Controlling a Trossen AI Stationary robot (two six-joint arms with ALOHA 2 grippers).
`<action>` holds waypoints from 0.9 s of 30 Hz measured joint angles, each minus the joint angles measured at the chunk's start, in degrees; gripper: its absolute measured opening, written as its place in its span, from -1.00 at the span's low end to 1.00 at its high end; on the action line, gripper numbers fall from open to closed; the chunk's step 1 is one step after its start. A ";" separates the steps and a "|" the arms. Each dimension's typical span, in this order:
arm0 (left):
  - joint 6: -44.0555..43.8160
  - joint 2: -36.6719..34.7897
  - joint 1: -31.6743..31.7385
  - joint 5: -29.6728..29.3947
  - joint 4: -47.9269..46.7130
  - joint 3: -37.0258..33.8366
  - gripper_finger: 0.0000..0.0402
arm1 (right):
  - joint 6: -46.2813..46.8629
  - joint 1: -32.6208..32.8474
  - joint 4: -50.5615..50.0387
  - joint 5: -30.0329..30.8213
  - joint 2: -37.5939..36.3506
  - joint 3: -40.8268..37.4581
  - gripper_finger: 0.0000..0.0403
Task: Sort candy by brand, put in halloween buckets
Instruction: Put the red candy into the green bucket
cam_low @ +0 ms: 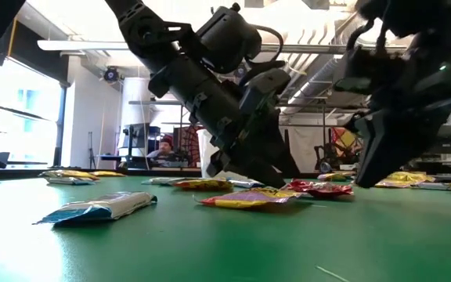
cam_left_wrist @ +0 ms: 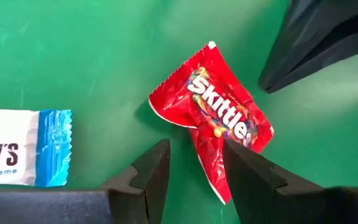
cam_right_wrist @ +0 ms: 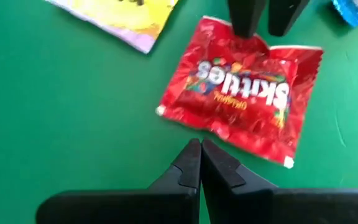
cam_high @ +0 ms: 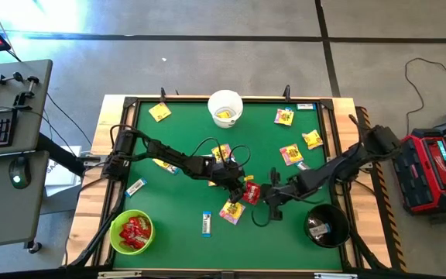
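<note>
Skittles packet point(cam_left_wrist: 219, 112) on green mat: my left gripper point(cam_left_wrist: 194, 171) fingers straddle its crumpled corner (not pinched yet); right gripper point(cam_right_wrist: 201, 165) pressed together just beside it.

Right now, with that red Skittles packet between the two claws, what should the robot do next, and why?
Probably close the left gripper: its open fingers straddle the folded edge of the red Skittles packet lying on the green table. The right gripper, shut, is moving beside it. The lime green bucket already holds red packets.
</note>
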 joint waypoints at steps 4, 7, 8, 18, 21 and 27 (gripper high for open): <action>-1.46 0.32 0.29 0.85 0.12 0.00 -0.30 | -0.84 -1.49 1.96 -1.86 2.34 -0.04 -1.00; -1.67 0.86 0.64 1.55 0.85 0.04 -0.30 | -0.83 -1.82 2.62 -1.72 2.98 -0.02 -1.00; -1.85 0.98 0.73 1.93 1.09 0.02 -0.30 | -0.84 -1.91 2.81 -1.57 3.11 -0.02 -1.00; -1.05 2.34 1.44 4.51 3.85 0.11 -0.30 | -2.17 -3.24 4.84 1.10 3.42 -0.02 -1.00; 0.28 2.34 1.44 4.87 3.74 0.07 -0.31 | -2.33 -4.05 5.27 1.56 3.42 -0.04 -1.00; 3.17 2.26 1.50 5.85 3.25 0.04 -0.43 | -2.36 -4.41 5.24 1.71 3.42 -0.04 -1.00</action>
